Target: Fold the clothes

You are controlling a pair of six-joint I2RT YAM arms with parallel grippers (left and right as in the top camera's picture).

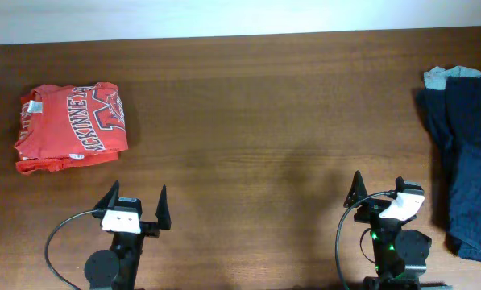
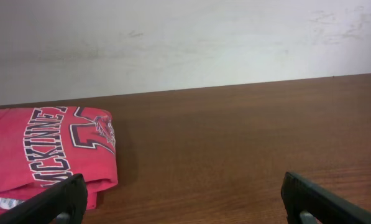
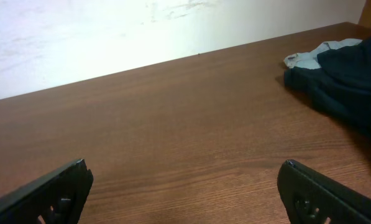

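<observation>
- Navy-blue cloth, the clothes (image 1: 470, 161), lies in a rumpled heap to the right of the right pincer (image 1: 377, 189). It runs from just beside the pincer to well ahead of it along the right edge of the table (image 1: 264, 121), and part of it passes out of the overhead view.
- Both pincers are empty. The right pincer's jaws stand wide apart with nothing between them, and so do those of the left pincer (image 1: 138, 193).
- Judged from its creases and slump, the garment is soft, limp and light. It should sag from any pinch and drag on the wood rather than slide as one piece.
- No hem, collar or sleeve can be made out. The best hold looks like the wrinkled near edge closest to the right pincer, pinched shallow so that only one layer is caught.
- It probably has to be pulled left, onto the wood ahead of both pincers, before the left one can reach it.
- A pale grey-blue T-shirt (image 1: 445, 76) peeks out at the heap's far end, touching the navy cloth, and could come along with it.
- A folded red shirt (image 1: 71, 127) sits ahead-left of the left pincer, well apart from the clothes.
</observation>
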